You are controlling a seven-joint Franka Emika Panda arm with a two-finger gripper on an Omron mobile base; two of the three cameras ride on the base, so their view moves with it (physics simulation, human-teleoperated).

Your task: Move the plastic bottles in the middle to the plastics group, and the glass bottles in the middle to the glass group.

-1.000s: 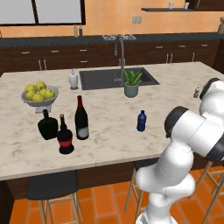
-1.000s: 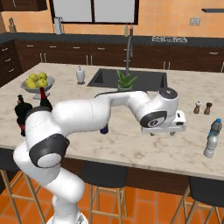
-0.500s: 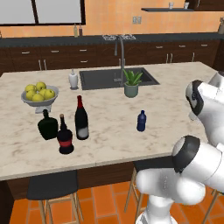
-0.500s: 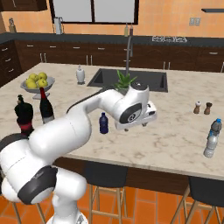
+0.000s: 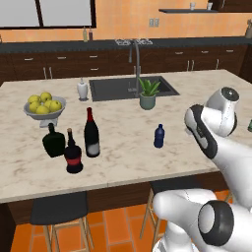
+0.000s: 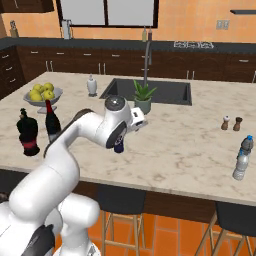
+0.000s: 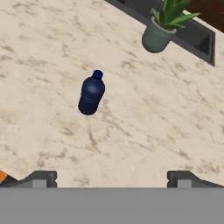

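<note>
The marble island counter [image 5: 128, 162] runs the width of the scene, with a dark sink [image 5: 130, 87] set into its far side. The white arm [image 6: 75, 137] reaches across the counter's near half, its wrist above the middle. Gripper [image 7: 111, 177]: fingers spread wide, nothing between them, held above bare marble, clear of the surface.

Fruit bowl [image 5: 43, 110] with yellow fruit stands at the left end. The tall wine bottle [image 5: 91, 134], red foil neck and pale label, stands upright just beside the two dark bottles of the glass group: squat dark-green flask [image 5: 53, 141] to its left and short black bottle [image 5: 74, 152] with red band in front, all three close together but not seen touching.

Potted plant [image 5: 147, 94] stands at the sink's near edge. A clear bottle [image 6: 242, 158] with blue cap stands at the counter's right end, near the front edge, right beside another blue-capped bottle just behind it. White dispenser bottle [image 5: 82, 89] sits left of the sink.

The small blue bottle [image 7: 91, 93], dark cap, stands upright alone in the middle of the counter, nearer the front than the plant, well apart from the gripper's fingertips in the hand view. Salt and pepper shakers [image 6: 231, 122] stand on the right side, behind the clear bottle
</note>
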